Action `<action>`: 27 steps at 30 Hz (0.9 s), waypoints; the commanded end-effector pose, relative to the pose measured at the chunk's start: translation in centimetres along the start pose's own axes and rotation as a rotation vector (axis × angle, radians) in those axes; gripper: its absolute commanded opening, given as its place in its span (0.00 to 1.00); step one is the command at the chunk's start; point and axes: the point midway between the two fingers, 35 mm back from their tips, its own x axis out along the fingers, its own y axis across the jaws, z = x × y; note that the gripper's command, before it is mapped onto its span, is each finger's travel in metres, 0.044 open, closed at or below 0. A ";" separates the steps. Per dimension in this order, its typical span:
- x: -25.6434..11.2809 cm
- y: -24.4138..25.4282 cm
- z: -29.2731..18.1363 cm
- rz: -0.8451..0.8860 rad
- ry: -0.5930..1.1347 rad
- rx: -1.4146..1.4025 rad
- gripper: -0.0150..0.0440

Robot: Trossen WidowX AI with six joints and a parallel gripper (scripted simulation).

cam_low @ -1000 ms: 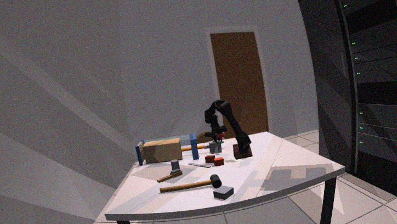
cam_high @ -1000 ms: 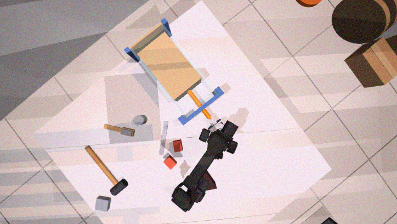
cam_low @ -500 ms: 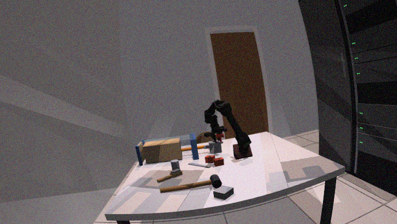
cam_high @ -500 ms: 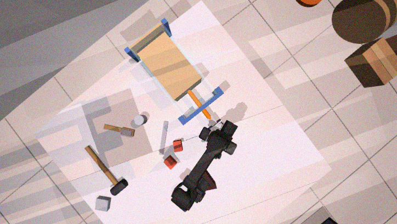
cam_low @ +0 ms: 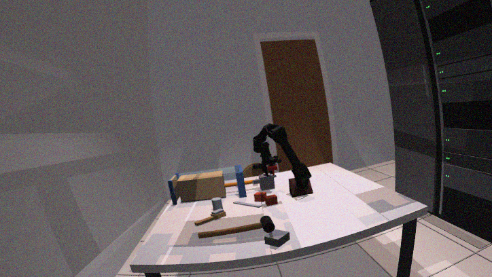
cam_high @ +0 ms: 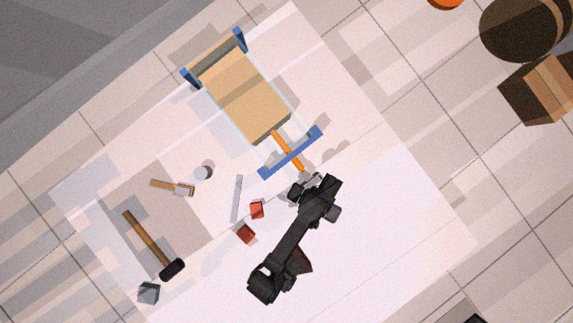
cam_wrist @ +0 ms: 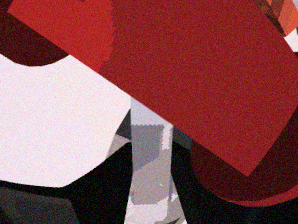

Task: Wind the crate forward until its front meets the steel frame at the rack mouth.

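The tan crate [cam_high: 244, 94] [cam_low: 202, 187] sits flat in the clear-panelled cubby, with a gap between its front and the blue frame [cam_high: 296, 150] [cam_low: 240, 182] at the mouth. The orange strap [cam_high: 282, 141] [cam_low: 246, 182] runs from the crate, past the frame, to the grey winch [cam_low: 266, 183]. My gripper [cam_low: 266, 172] [cam_wrist: 150, 147] points down over the winch and is shut on the winch handle. The handle's grey shaft stands between the black fingers, and its red part [cam_low: 272, 169] [cam_wrist: 200, 75] fills the upper wrist view. The key end and the round hole are hidden.
Two red blocks [cam_high: 256, 210] [cam_high: 245, 233] and a grey bar [cam_high: 237, 198] lie beside the arm. Farther off are a grey cylinder [cam_high: 200, 172], a wooden-handled tool [cam_high: 162, 184], a mallet [cam_high: 148, 241] and a grey block [cam_high: 148, 294].
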 end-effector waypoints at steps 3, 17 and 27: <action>0.4 0.2 -0.1 0.007 -0.005 -0.012 0.25; 0.4 -0.1 -0.1 0.004 -0.007 0.030 0.25; 0.4 -0.3 -0.1 0.003 -0.008 0.032 0.25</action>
